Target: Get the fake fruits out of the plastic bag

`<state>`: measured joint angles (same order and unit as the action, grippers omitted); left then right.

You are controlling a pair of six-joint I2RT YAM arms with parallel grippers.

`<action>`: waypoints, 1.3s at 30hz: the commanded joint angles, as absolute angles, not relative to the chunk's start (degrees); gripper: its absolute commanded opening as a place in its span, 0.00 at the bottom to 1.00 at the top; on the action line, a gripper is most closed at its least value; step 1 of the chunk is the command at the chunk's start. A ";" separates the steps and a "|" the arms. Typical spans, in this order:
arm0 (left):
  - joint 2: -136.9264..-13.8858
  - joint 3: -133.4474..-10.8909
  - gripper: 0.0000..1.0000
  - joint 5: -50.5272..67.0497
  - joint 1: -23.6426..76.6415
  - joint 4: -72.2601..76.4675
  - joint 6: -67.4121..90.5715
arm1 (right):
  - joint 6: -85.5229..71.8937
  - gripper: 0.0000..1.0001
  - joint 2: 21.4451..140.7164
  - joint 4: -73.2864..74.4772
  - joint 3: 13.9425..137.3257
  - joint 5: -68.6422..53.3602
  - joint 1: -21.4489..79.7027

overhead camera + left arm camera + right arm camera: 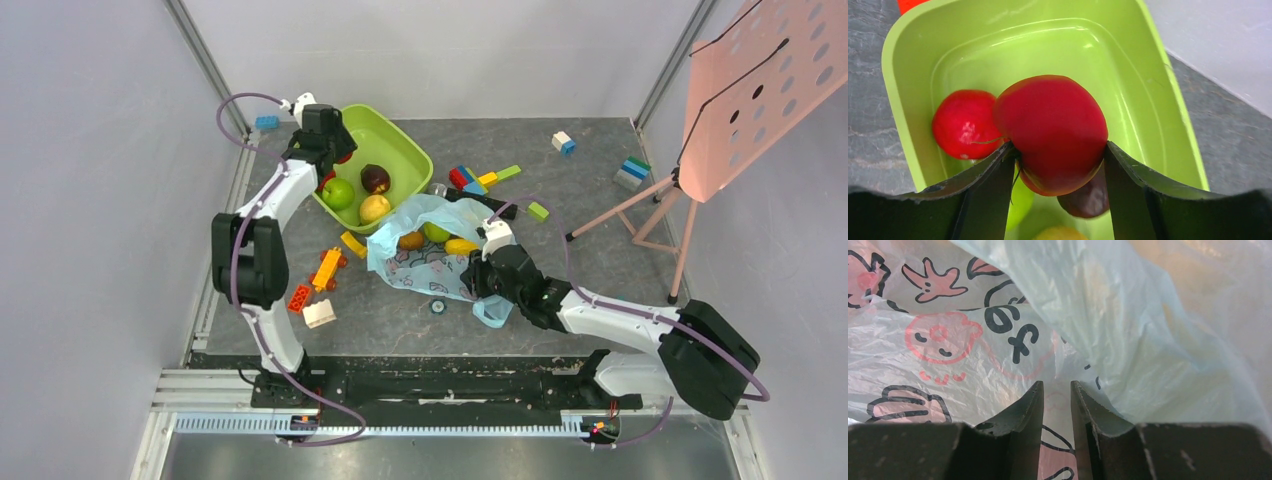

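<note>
While my left gripper (1058,150) is clamped on a glossy red round toy fruit (1050,125), with fingers (993,185) pressed to its two flanks, it hangs over the lime-green square plastic bowl (895,95).

Bowl contents: a smaller red fruit (964,122) behind and to the left of the held one. From above I also see a green round fruit (338,193), a dark brown fruit (376,178) and a yellow round fruit (375,208).

Right gripper (1057,390): jaws nearly together, with a slim slot between them. Film lies all around them, but I cannot tell whether any of it is pinched.

Thin crinkly light-blue plastic bag (948,340), with cartoon prints and dark lettering: it lies on the grey table (600,200) just beside the bowl. At its bowl-side end sit an orange fruit (411,240), a second green fruit (436,232) and an elongated yellow fruit (461,246). I judge the task part done, with these three left to lift out.

Coloured building blocks (325,270): scattered around bag and bowl.

Hazards, as I judge them:
- The held fruit is slick and round. If I let go from too high, it may strike the fruits below and bounce over the rim.
- The held fruit could squirt sideways out of my grip.
- The bag film is thin and slippery — if my right jaws hold little or none of it, the bag may drag along when a fruit is pulled.
- A dragged bag could spill the rest among the blocks, or close over them.
</note>
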<state>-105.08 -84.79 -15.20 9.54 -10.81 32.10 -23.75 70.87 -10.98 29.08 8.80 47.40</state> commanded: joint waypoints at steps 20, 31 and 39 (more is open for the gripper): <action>-121.73 -96.77 0.78 -15.13 8.51 -12.61 25.09 | -21.29 0.31 70.51 -9.06 29.79 9.59 47.30; -116.43 -99.45 1.00 -10.80 8.44 -18.41 26.06 | -19.70 0.52 68.61 -6.73 33.66 11.79 47.27; -102.17 -95.28 1.00 -2.57 8.55 -19.60 30.63 | -20.61 0.55 69.49 -5.70 38.52 16.05 47.20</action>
<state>-113.78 -96.01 -8.40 8.47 -20.01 27.49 -20.47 69.91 -5.89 34.83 12.14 47.40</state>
